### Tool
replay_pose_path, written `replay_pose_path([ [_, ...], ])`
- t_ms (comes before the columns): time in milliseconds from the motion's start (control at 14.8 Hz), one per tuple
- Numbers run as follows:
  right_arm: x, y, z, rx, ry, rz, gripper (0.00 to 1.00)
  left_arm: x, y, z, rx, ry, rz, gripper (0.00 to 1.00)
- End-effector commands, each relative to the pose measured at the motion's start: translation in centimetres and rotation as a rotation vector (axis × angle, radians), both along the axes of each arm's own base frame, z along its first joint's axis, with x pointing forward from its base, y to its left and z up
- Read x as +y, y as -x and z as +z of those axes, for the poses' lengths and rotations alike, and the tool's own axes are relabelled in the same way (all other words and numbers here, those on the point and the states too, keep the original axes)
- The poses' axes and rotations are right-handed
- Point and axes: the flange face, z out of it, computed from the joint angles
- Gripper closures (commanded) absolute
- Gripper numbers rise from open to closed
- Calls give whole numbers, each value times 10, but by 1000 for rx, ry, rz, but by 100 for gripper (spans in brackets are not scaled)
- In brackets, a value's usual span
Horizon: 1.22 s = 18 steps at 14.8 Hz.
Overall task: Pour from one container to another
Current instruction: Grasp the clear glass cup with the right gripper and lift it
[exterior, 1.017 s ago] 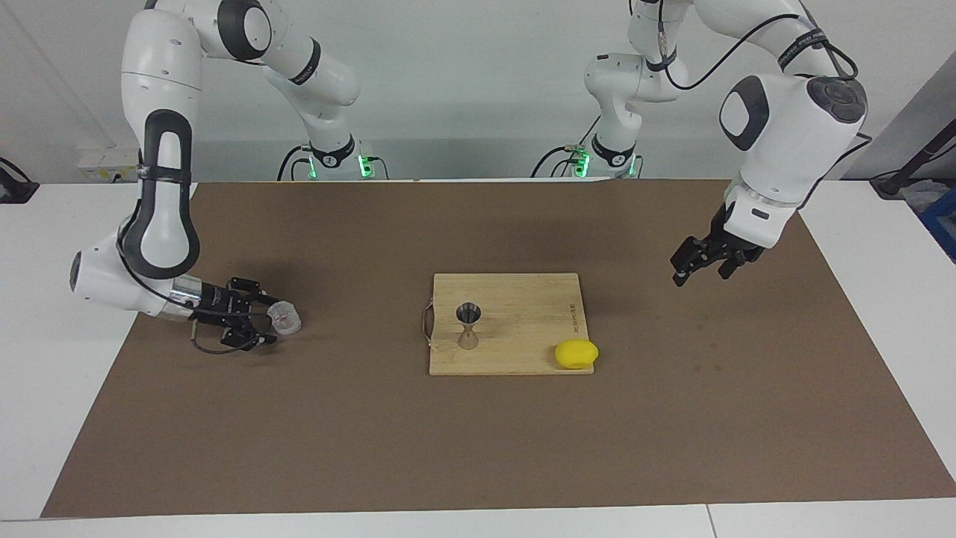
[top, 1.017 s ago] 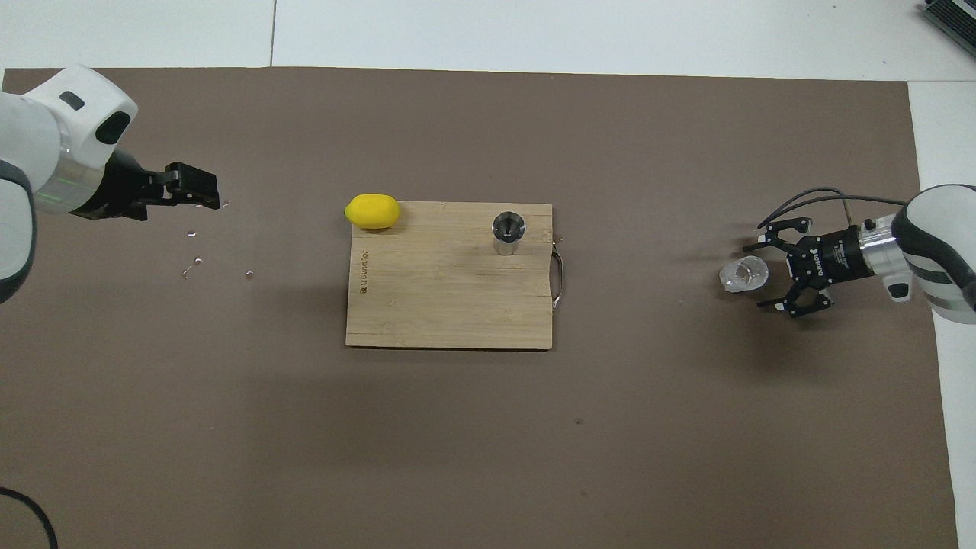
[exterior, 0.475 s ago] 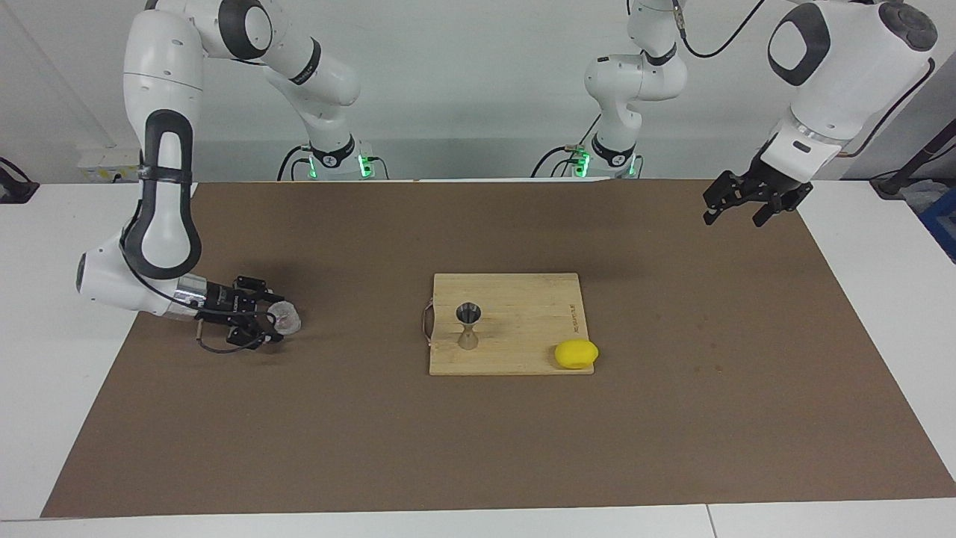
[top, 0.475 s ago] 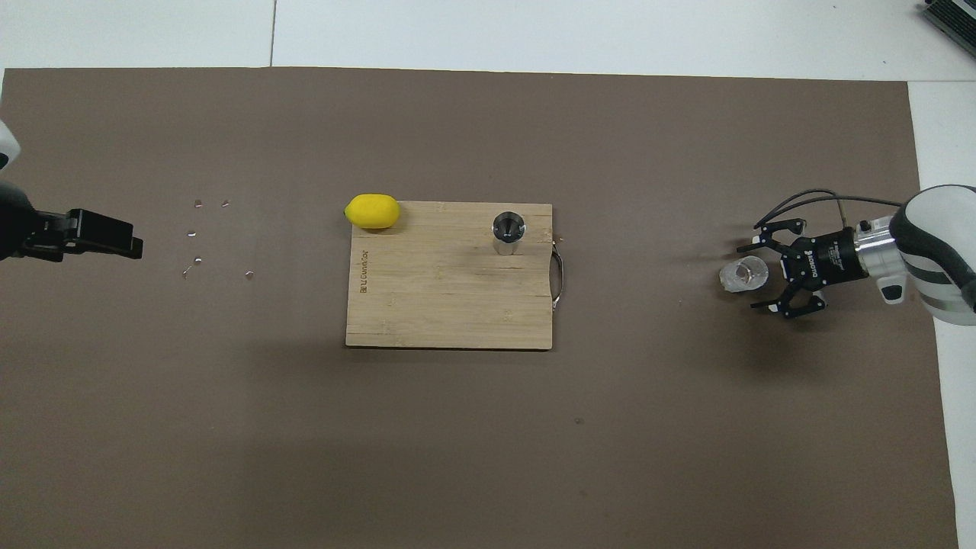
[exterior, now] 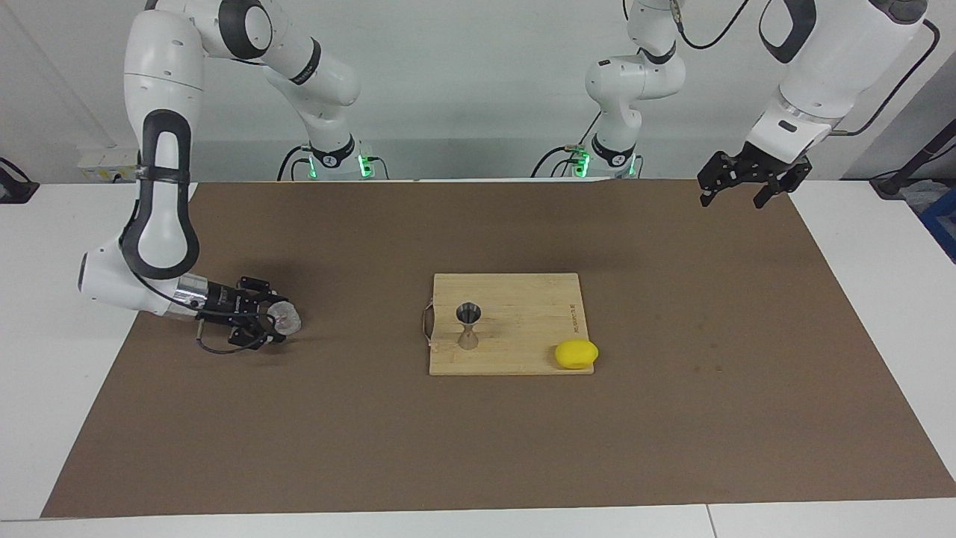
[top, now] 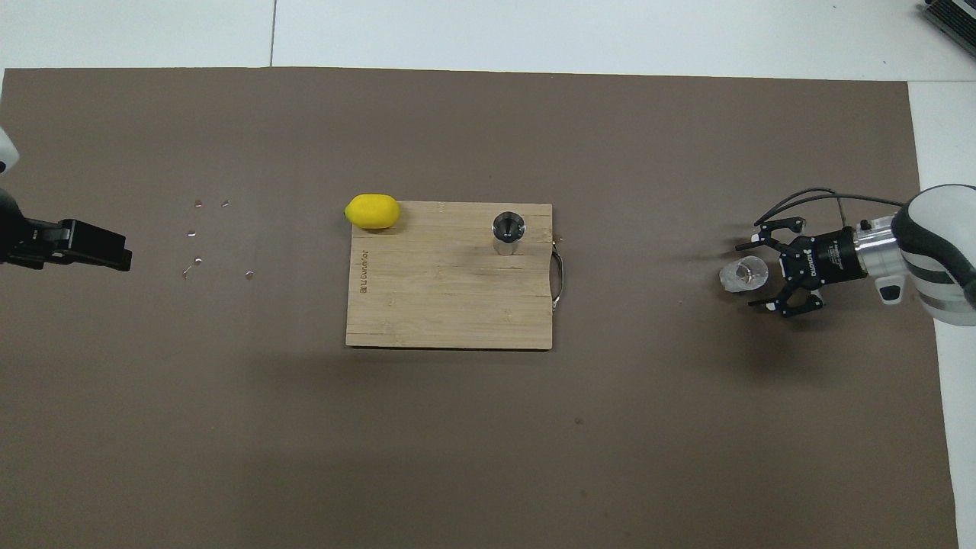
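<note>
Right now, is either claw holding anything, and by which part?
Nothing is firmly held yet. The right claw brackets the glass tumbler at its sides, not closed. The left claw is empty.

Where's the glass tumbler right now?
The glass tumbler stands on the brown mat toward the right arm's end, between the right gripper's open fingers, well apart from the cutting board.

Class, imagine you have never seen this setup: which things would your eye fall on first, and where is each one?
First, the yellow lemon at a corner of the wooden cutting board mid-table, where the metal jigger stands upright. Next, the right end effector, low over the brown mat toward the right arm's end, its fingers either side of the glass tumbler. The left end effector waits, raised over the mat's edge by the robots.
</note>
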Motion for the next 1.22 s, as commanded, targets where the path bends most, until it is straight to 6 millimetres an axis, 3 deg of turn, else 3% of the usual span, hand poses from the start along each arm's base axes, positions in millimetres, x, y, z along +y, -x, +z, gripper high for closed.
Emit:
replay_pose_path([
  [0, 2, 7, 7, -19, -23, -22, 27, 3, 16, -5, 12, -25, 32, 0],
  [271, 1, 4, 10, -13, -27, -49, 74, 8, 15, -3, 4, -5, 63, 0],
  [407, 1, 2, 18, -15, -16, -62, 87, 7, 14, 8, -17, 12, 82, 0],
  [542, 12, -3, 35, -7, 0, -79, 89, 8, 12, 25, -26, 43, 100, 0],
  [678, 37, -15, 59, -17, 43, -108, 89, 8, 14, 26, -16, 43, 92, 0],
  [949, 109, -43, 104, 13, 102, -179, 89, 10, 16, 27, 1, 29, 92, 0],
  [1153, 155, -58, 127, 19, 124, -219, 88, 9, 17, 33, -5, 11, 85, 0],
])
